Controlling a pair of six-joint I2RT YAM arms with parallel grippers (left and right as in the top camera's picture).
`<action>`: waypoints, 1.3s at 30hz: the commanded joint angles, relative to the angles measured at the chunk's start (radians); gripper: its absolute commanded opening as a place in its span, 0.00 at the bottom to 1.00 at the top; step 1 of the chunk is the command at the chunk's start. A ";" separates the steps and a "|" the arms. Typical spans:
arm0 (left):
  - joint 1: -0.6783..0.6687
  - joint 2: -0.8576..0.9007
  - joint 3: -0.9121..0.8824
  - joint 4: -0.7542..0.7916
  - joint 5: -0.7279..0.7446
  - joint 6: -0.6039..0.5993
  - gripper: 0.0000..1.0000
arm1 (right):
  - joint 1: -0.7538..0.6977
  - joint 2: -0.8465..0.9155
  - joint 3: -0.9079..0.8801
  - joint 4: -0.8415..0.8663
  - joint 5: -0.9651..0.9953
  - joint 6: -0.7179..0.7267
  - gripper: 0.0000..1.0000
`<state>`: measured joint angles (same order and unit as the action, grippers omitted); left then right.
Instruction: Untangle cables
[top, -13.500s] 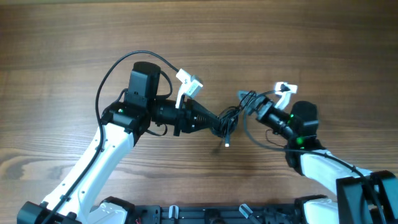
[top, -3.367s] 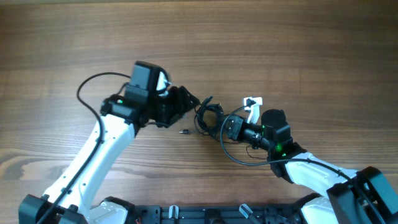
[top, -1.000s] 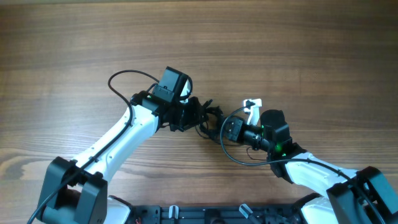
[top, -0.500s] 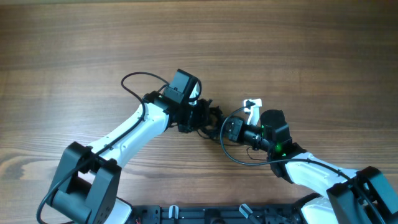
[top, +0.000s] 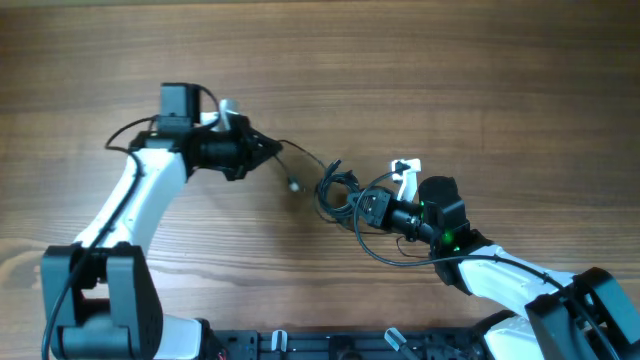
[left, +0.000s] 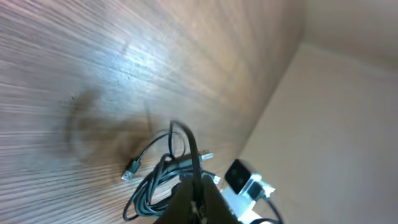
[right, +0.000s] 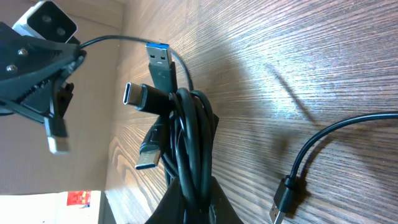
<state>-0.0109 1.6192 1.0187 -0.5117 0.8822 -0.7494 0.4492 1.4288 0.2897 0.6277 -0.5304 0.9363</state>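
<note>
The cables (top: 335, 188) are a small dark tangle held up above the wooden table, just left of my right gripper (top: 360, 207), which is shut on the bundle. In the right wrist view the cords (right: 193, 130) run up out of the right gripper (right: 193, 202), and three plug ends (right: 160, 59) stick out at the top. My left gripper (top: 268, 150) is shut on one thin strand (top: 302, 157) stretched from the tangle, with a small plug (top: 293, 184) hanging below it. In the left wrist view the left gripper (left: 196, 190) pinches that strand above the looped cables (left: 155, 186).
A thicker black arm cable (top: 375, 250) loops in the air in front of the right arm. Another cord with a plug (right: 283, 199) lies right of the bundle. A black rail (top: 330, 345) runs along the table's front edge.
My left gripper has shut on a strand and drawn back to the left, pulling it out of the tangle. The right gripper has held the bundle in place.
</note>
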 joint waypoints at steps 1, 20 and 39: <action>0.077 -0.020 0.024 -0.003 -0.048 -0.028 0.04 | 0.002 0.002 0.003 0.007 -0.002 -0.018 0.04; -0.247 -0.020 0.023 -0.151 -0.169 0.263 0.94 | 0.002 0.002 0.003 0.088 0.035 0.156 0.04; -0.229 -0.227 0.051 0.021 0.031 0.270 0.86 | -0.187 0.002 0.003 0.472 -0.260 0.739 0.07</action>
<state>-0.1654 1.3888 1.0615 -0.4694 0.9367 -0.4965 0.2653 1.4345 0.2859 1.0927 -0.7853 1.6348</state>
